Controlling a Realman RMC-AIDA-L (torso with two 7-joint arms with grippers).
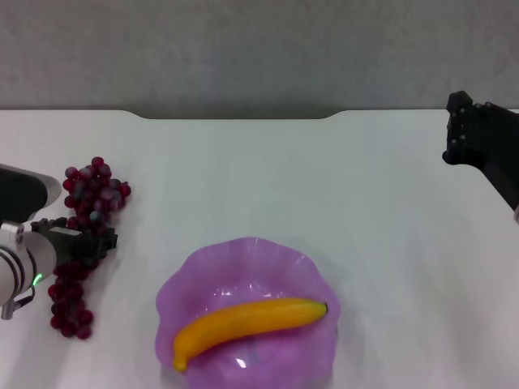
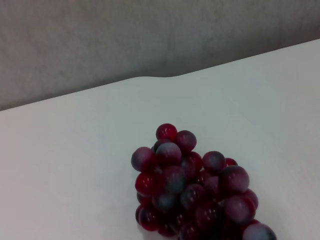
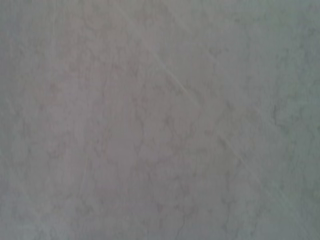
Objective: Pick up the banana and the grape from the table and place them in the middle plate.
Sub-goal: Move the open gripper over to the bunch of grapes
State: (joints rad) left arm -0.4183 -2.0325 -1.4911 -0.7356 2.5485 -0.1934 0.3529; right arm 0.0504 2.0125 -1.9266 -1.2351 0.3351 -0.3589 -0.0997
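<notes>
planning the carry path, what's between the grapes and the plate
Only bare table. In the head view, white tabletop separates the grapes, with the left gripper at them, from the plate holding the banana.

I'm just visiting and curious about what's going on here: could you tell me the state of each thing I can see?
banana: lying in the purple plate, nothing holding it.
purple plate: upright on the table, holding the banana.
grapes: on the table left of the plate, not yet moved.
left gripper: over the middle of the grapes.
right gripper: far right, away from everything.
table: white.
</notes>
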